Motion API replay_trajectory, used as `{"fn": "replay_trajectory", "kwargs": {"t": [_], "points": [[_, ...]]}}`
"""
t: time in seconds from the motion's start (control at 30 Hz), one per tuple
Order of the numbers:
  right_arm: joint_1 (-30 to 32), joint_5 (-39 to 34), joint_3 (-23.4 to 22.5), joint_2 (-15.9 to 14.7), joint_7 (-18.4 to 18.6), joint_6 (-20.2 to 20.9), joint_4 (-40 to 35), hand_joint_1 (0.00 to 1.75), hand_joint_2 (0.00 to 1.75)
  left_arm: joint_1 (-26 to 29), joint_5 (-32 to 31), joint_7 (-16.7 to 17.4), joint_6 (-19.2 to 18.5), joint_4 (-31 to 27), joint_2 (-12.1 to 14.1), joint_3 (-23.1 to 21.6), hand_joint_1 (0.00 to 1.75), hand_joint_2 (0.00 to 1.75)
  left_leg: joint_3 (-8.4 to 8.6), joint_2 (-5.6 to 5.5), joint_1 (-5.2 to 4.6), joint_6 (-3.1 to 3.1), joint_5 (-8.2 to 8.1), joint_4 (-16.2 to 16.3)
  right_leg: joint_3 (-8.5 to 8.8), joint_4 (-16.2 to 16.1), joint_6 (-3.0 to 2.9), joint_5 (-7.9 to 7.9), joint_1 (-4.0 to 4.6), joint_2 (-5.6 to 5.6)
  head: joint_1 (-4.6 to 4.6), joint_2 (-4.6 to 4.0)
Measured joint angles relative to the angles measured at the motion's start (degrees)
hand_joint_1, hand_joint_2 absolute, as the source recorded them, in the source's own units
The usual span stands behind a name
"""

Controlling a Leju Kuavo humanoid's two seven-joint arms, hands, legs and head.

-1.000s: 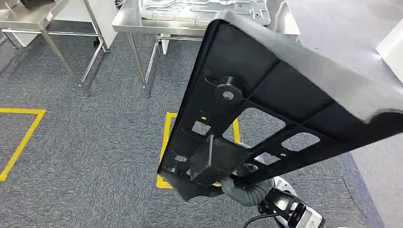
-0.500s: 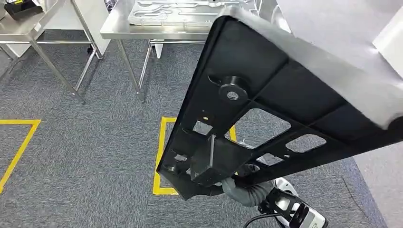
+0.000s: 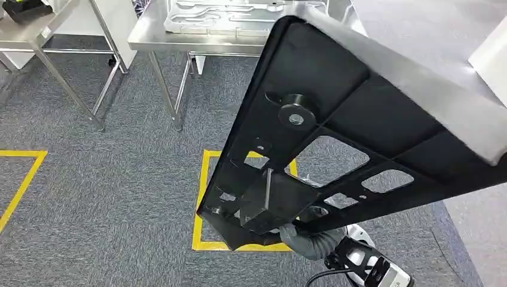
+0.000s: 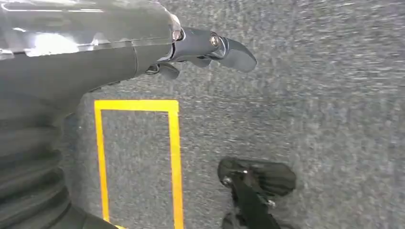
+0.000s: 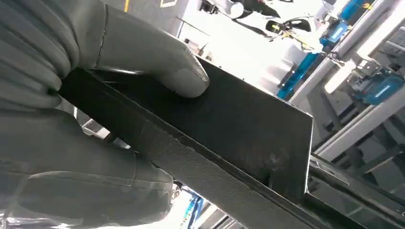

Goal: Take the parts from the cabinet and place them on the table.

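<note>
One black panel (image 3: pixel 335 113) gripped by right hand (image 5: pixel 71 95) | left hand (image 4: pixel 210 45) apparently loose, empty | two steel tables (image 3: pixel 149 39)

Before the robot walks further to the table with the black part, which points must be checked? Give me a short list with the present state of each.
1. Hold on the black panel: ok. The right hand grips its edge, thumb pressed on top.
2. Left hand free: ok. It holds nothing and hangs over the carpet.
3. Steel table in sight ahead: ok.
4. Free space on that table: not ok. A light moulded tray already lies on the visible part.
5. Floor path ahead: cannot tell. The panel hides much of it.
6. Panel level: not ok. It is carried tilted.
</note>
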Motion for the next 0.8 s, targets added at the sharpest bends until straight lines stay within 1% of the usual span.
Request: {"fn": "replay_trajectory", "kwargs": {"t": [0.03,0.07,0.1,0.13,0.17,0.2,0.23,0.27,0.3,0.33,0.37,0.4,0.43,0.47,0.5,0.53,0.57,0.6,0.63,0.67,0.7,0.73,0.77,0.8], "points": [[0.0,0.0,0.0,0.0,0.0,0.0,0.0,1.75,1.75,0.0,0.0,0.0,0.0,0.0,0.0,0.0,0.00,1.75,0.10,-0.03,-0.24,-0.49,-0.37,0.0,1.00,-1.6,-0.06,-0.95,0.34,-0.19,0.02,0.00],[0.0,0.2,0.0,0.0,0.0,-0.1,-0.1,1.75,1.75,-0.2,-0.1,0.0,0.0,0.0,0.0,0.0,0.00,1.75,0.14,-0.04,-0.30,-0.89,-0.72,0.2,1.07,-2.2,-0.57,-1.13,0.60,0.04,0.00,0.00],[0.1,0.3,0.0,0.0,0.0,-0.2,-0.2,1.75,1.75,-0.2,-0.2,0.0,0.0,0.0,0.0,0.0,0.00,1.75,0.20,0.06,-0.29,-1.20,-0.83,0.0,0.98,-2.1,-0.87,-1.35,0.69,0.11,0.00,0.00],[0.1,0.4,0.0,0.0,0.0,-0.2,-0.2,1.75,1.75,-0.2,-0.2,-0.1,-0.1,0.0,0.0,0.0,0.00,1.75,0.45,0.21,-0.25,-1.54,-0.99,-0.4,1.00,-2.0,-1.30,-1.63,0.86,0.29,0.00,0.00],[0.2,0.5,0.0,0.0,0.0,-0.3,-0.3,1.75,1.75,-0.4,-0.2,-0.1,-0.2,0.0,0.0,0.0,0.00,1.75,0.80,0.36,-0.23,-1.96,-1.17,-0.6,1.21,-2.3,-1.72,-1.74,0.86,0.41,0.00,0.00],[0.2,0.5,0.0,0.0,0.0,-0.3,-0.5,1.75,1.75,-0.5,-0.2,-0.1,-0.2,-0.1,0.1,0.0,0.00,1.75,1.06,0.23,0.04,-2.24,-1.58,-0.2,1.93,-2.8,-2.15,-1.63,0.30,0.44,0.00,0.00],[0.1,0.6,0.0,0.0,0.0,-0.3,-0.7,1.75,1.75,-0.5,-0.3,-0.2,-0.2,-0.1,0.1,0.0,0.00,1.75,0.31,0.19,0.03,-2.30,-2.48,1.9,2.42,-3.0,-2.65,-1.94,0.41,0.42,0.00,0.00],[0.1,0.6,0.0,0.0,0.0,-0.4,-0.7,1.75,1.75,-0.5,-0.4,-0.2,-0.2,-0.1,0.1,0.0,0.00,1.75,-1.75,0.19,0.10,-2.32,-4.31,5.9,2.75,-3.0,-3.06,-2.22,0.55,0.30,-0.02,0.00],[0.2,0.6,0.0,0.0,0.0,-0.4,-0.7,1.75,1.75,-0.5,-0.4,-0.2,-0.2,-0.1,0.1,0.0,0.00,1.75,-4.74,0.18,0.09,-2.41,-6.41,11.1,3.09,-3.0,-3.31,-2.56,0.71,0.31,-0.02,0.00],[0.3,0.6,0.0,0.0,0.0,-0.4,-0.7,1.75,1.75,-0.5,-0.4,-0.2,-0.2,-0.1,0.2,0.0,0.00,1.75,-7.88,0.17,0.08,-2.50,-7.94,16.1,3.37,-2.9,-3.46,-2.94,0.91,0.37,-0.02,0.00],[0.4,0.6,0.0,0.0,0.0,-0.4,-0.7,1.75,1.75,-0.3,-0.4,-0.2,-0.2,-0.1,0.2,0.0,0.00,1.75,-10.20,0.18,0.08,-2.47,-7.98,19.1,3.75,-2.9,-3.55,-3.29,1.06,0.50,0.00,0.00],[0.4,0.6,0.0,0.0,0.0,-0.4,-0.7,1.75,1.75,-0.2,-0.4,-0.2,-0.2,-0.1,0.2,0.0,0.00,1.75,-10.98,0.17,0.07,-2.34,-6.53,18.9,4.27,-2.9,-3.52,-3.70,1.20,0.66,-0.02,0.00],[0.4,0.6,0.0,0.0,0.0,-0.4,-0.7,1.75,1.75,-0.2,-0.4,-0.2,-0.2,-0.1,0.2,0.0,0.00,1.75,-10.37,0.16,0.03,-2.06,-3.70,16.0,4.99,-2.9,-3.49,-4.21,1.33,0.78,-0.02,0.00],[0.4,0.6,0.0,0.0,0.0,-0.3,-0.7,1.75,1.75,-0.2,-0.4,-0.2,-0.2,-0.1,0.2,0.0,0.00,1.75,-8.64,0.12,-0.05,-1.69,-0.14,11.1,5.85,-2.9,-3.44,-4.76,1.46,0.83,0.00,0.00],[0.4,0.6,0.0,0.0,0.0,-0.2,-0.7,1.75,1.75,-0.2,-0.4,-0.2,-0.2,-0.1,0.3,0.0,0.00,1.75,-6.58,0.07,-0.25,-1.17,3.22,5.5,6.73,-2.9,-3.35,-5.37,1.61,0.84,0.00,0.00],[0.4,0.5,0.0,0.0,0.0,-0.2,-0.6,1.75,1.75,-0.2,-0.4,-0.1,-0.2,-0.1,0.6,0.0,0.00,1.75,-5.25,-0.07,-0.62,-0.47,3.38,3.0,7.07,-3.1,-3.17,-5.85,1.52,0.74,0.04,0.00],[0.4,0.5,0.0,0.0,0.0,-0.2,-0.6,1.75,1.75,-0.3,-0.4,-0.1,-0.3,-0.1,0.5,0.0,0.00,1.75,-4.63,0.02,-0.82,-0.39,2.85,1.6,7.04,-2.9,-2.71,-6.16,1.76,1.01,-0.04,0.00],[0.4,0.5,0.0,0.0,0.0,-0.2,-0.7,1.75,1.75,-0.4,-0.4,-0.1,-0.2,-0.1,0.5,0.1,0.00,1.75,-4.74,0.01,-1.00,-0.34,2.77,1.7,7.08,-3.3,-2.39,-6.16,1.56,0.93,0.00,0.00],[0.4,0.5,0.0,0.0,0.0,-0.1,-0.6,1.75,1.75,-0.4,-0.4,-0.1,-0.2,-0.1,0.6,0.1,0.00,1.75,-4.67,-0.04,-1.07,0.04,2.63,1.2,7.38,-2.9,-1.94,-5.83,1.52,0.92,-0.02,0.00],[0.4,0.4,0.0,0.0,0.0,-0.1,-0.6,1.75,1.75,-0.4,-0.4,-0.1,-0.2,-0.1,0.6,0.1,0.00,1.75,-4.38,-0.08,-0.97,0.35,2.53,0.8,7.44,-2.9,-1.53,-5.55,1.55,0.93,0.00,0.00],[0.3,0.4,0.0,0.0,0.0,-0.1,-0.7,1.75,1.75,-0.4,-0.5,-0.1,-0.2,-0.1,0.5,0.1,0.00,1.75,-3.31,-0.19,-0.49,0.61,2.67,0.1,7.16,-2.3,-1.27,-5.71,1.53,0.89,0.00,0.00],[0.3,0.4,0.0,0.0,0.0,-0.1,-0.7,1.75,1.75,-0.4,-0.5,-0.1,-0.2,-0.1,0.5,0.1,0.00,1.75,-2.58,-0.16,-0.47,0.78,2.57,-0.4,6.47,-0.3,-0.95,-5.74,1.36,0.78,0.02,0.00],[0.1,0.4,0.0,0.0,0.0,-0.1,-0.8,1.75,1.75,-0.4,-0.5,-0.1,-0.2,-0.1,0.6,0.1,0.00,1.75,-2.16,-0.14,-0.41,1.07,2.33,-0.6,4.36,3.2,-0.56,-6.82,1.25,0.71,0.04,0.00],[0.1,0.4,0.0,0.0,0.0,-0.2,-0.8,1.75,1.75,-0.5,-0.5,-0.1,-0.2,-0.1,0.5,0.1,0.00,1.75,-1.88,-0.16,-0.41,1.10,2.03,-0.7,1.50,7.6,-0.24,-8.73,1.02,0.68,0.04,0.00]]}}
